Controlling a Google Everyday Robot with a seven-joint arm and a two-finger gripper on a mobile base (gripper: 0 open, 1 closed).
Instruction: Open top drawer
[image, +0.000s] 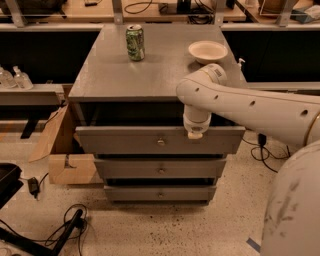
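The top drawer (125, 141), with the knob (161, 142) at its centre, is judged partly drawn out, the gripper (195, 134) is seated just above and right of the knob, its grasp undeterminable, and a straight, level pull is advised.

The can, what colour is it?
The can is green, in the camera view. The end effector sits at the upper edge of the top drawer.
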